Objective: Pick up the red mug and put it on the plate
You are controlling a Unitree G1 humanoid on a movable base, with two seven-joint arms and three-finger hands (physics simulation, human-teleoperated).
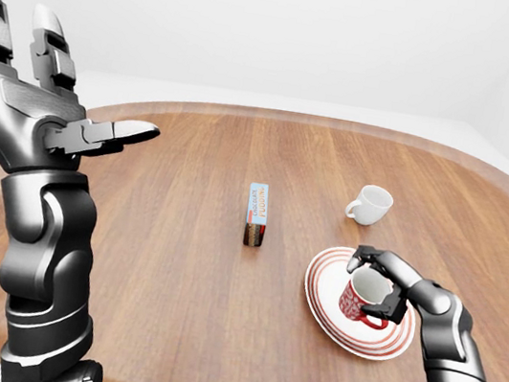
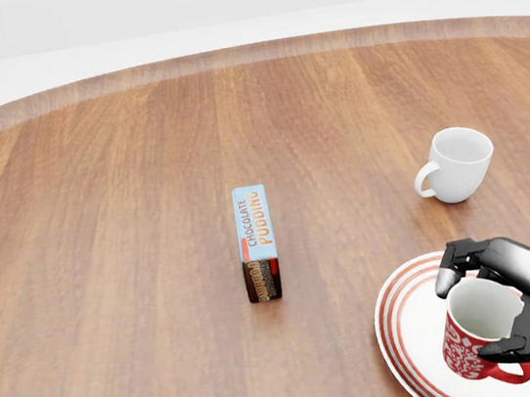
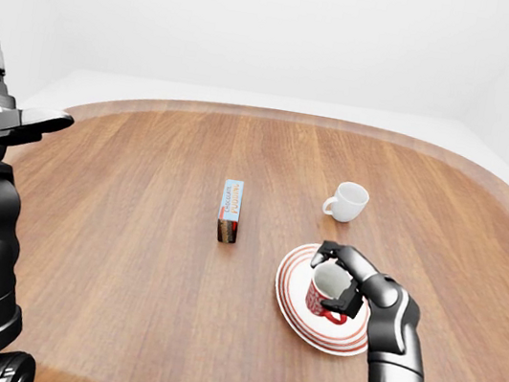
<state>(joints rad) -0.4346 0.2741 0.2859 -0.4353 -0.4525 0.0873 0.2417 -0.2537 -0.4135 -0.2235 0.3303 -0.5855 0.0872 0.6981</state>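
Note:
The red mug with a white pattern and white inside sits low over the red-striped white plate, at the head view's lower right. It leans a little, its handle toward the bottom. My right hand is shut on the mug, one finger hooked over the rim and others against its side. Whether its base touches the plate I cannot tell. My left hand is raised high at the left of the left-eye view, open and holding nothing.
A white mug stands above the plate on the round wooden table. A chocolate pudding box stands on edge near the table's middle. The table's rim curves across the top of the head view.

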